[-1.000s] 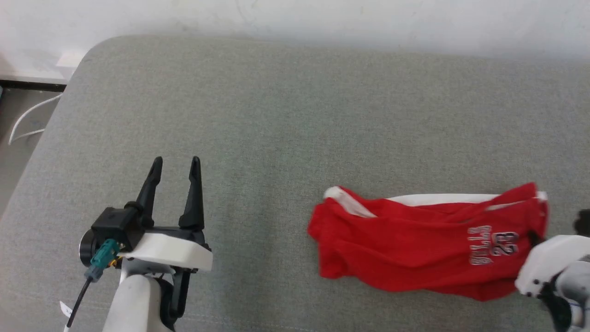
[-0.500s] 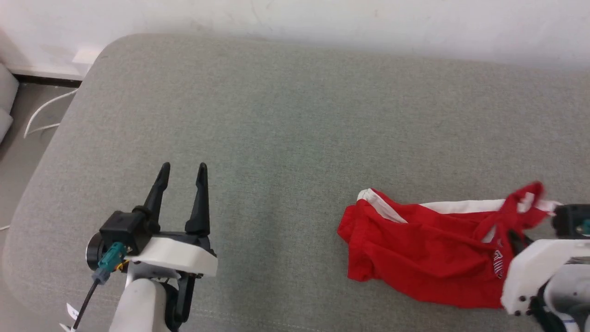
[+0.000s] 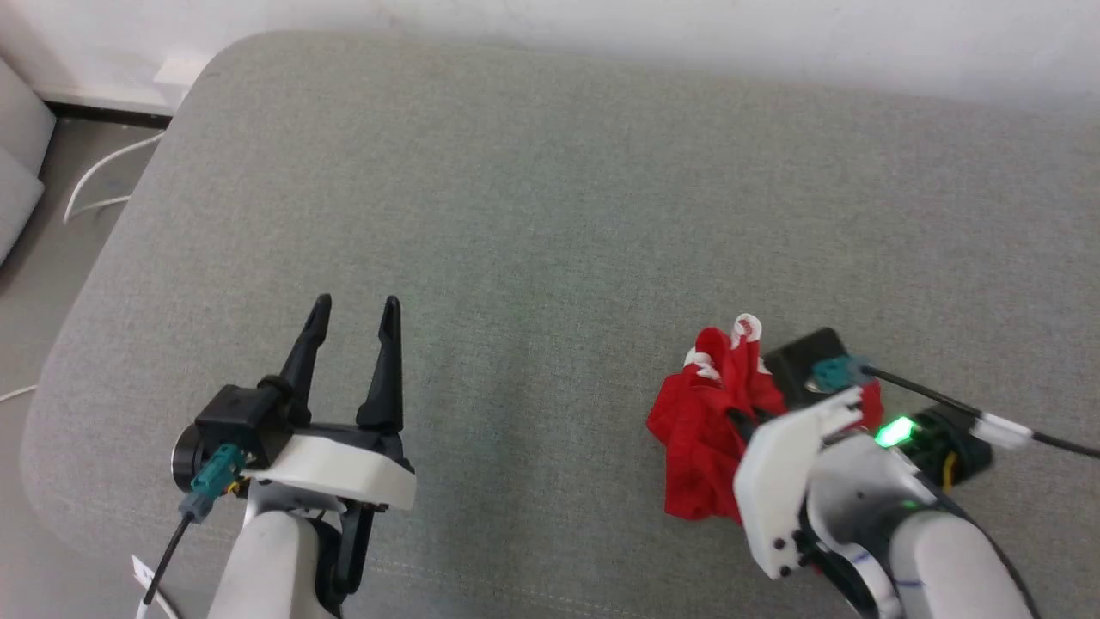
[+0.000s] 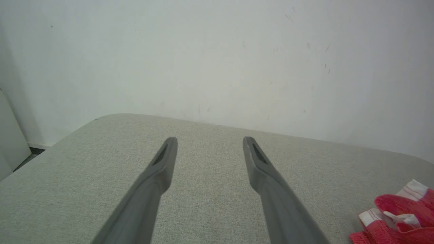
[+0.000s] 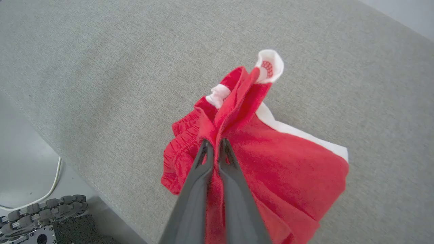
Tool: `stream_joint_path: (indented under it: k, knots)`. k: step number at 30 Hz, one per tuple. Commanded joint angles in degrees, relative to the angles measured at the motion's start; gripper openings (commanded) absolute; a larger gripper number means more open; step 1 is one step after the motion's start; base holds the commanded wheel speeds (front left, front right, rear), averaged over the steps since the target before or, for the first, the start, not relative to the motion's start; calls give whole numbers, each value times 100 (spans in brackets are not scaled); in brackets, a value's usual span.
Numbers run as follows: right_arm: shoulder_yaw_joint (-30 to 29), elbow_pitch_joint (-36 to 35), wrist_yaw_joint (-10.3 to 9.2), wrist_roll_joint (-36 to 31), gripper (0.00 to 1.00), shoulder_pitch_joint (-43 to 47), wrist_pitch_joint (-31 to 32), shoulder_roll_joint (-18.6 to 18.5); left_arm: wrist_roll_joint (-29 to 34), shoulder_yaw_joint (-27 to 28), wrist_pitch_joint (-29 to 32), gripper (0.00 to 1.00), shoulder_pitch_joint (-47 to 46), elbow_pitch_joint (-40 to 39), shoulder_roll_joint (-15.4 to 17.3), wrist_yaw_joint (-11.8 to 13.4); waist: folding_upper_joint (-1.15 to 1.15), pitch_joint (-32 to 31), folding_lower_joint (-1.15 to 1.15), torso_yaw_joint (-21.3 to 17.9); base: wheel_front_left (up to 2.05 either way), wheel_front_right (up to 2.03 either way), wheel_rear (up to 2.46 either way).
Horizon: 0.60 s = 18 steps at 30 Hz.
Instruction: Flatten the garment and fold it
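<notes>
The left pincer (image 3: 357, 303) and right pincer (image 5: 214, 142) each have two long, dark, tapering fingers (image 3: 306, 348). Behind them sit white moulded wrist covers (image 3: 331, 460) and black camera blocks (image 3: 232, 417) with teal plugs (image 3: 213, 474) and thin black cables (image 3: 163, 559), then pale rounded forearms (image 3: 266, 559). A green lamp (image 3: 894, 430) glows on the right wrist, and small dark screws (image 3: 778, 543) dot its cover.

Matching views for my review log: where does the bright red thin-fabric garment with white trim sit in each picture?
Head view: bright red thin-fabric garment bunched up at lower right.
Left wrist view: bottom right corner, to the right of the open left pincer.
Right wrist view: centre, pinched in the shut right pincer.
Shared landmark: the grey woven cushion beneath it.
</notes>
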Motion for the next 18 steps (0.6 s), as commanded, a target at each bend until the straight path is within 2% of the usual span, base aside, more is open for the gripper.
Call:
stream_joint_path:
  k: [1,6,7,8,9,13,18]
  knots:
    - [129,283,-4,14,0,-247,-82,-4,-58,-9,-27,100,-103,-31,-11,-18,0,89,0,60,0,0,0]
    - [503,1217,-4,177,0,-775,-352,-4,-116,-49,-27,100,-143,-56,-11,4,0,225,0,122,0,0,0]
    - [563,1367,-4,243,15,-851,-431,-4,-129,-58,-27,100,-152,-52,-11,11,0,243,0,131,0,0,0]
    - [630,1491,-4,315,49,-915,-512,-4,-142,-67,-27,100,-162,-50,-11,16,0,258,0,138,0,0,0]
    - [680,1591,-4,410,100,-955,-575,-4,-152,-75,-27,100,-168,-46,-11,19,0,266,0,141,0,0,0]
    - [730,1591,-4,1090,100,-971,-977,-4,-164,-60,-27,100,-143,-33,-11,16,0,205,0,83,0,0,0]
    - [325,896,-4,2246,100,-655,-2047,-4,-158,6,-27,100,-62,-40,-11,13,0,41,0,-84,0,0,0]
